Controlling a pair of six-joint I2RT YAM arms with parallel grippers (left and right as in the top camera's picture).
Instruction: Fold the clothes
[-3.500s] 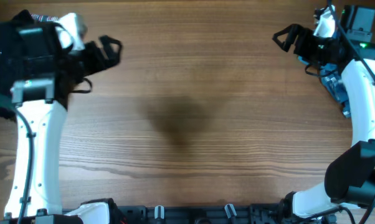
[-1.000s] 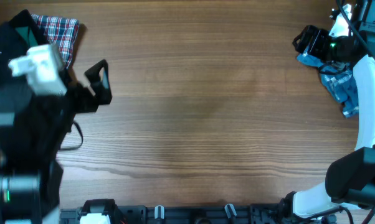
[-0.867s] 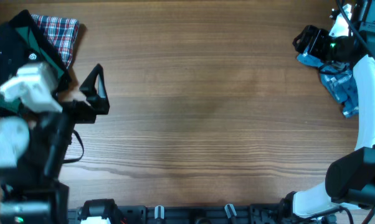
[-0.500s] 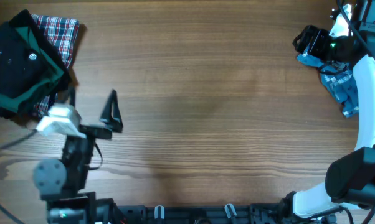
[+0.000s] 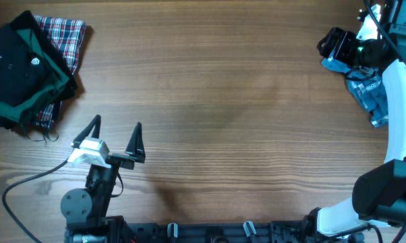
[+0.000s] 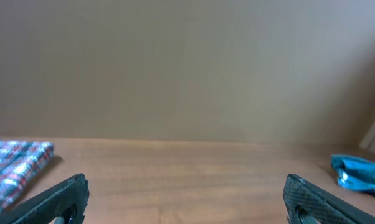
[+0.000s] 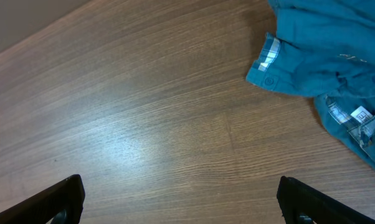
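Note:
A folded black shirt (image 5: pixel 21 64) with a small round white logo lies at the far left on a stack with a green garment and a red plaid cloth (image 5: pixel 63 35). A crumpled teal-blue garment (image 5: pixel 366 91) lies at the far right; it also shows in the right wrist view (image 7: pixel 327 56) and the left wrist view (image 6: pixel 359 171). My left gripper (image 5: pixel 115 135) is open and empty near the front left edge, well clear of the stack. My right gripper (image 5: pixel 332 44) is open and empty just left of the teal garment.
The wooden table (image 5: pixel 216 115) spans the view. A black cable (image 5: pixel 27 185) loops at the front left by the left arm's base. The right arm (image 5: pixel 398 121) runs down the right side. A plain wall stands beyond the table in the left wrist view.
My left arm has swung back from the stack at the far left to the front edge, leaving the folded black shirt on the stack. The right arm has moved slightly to the right.

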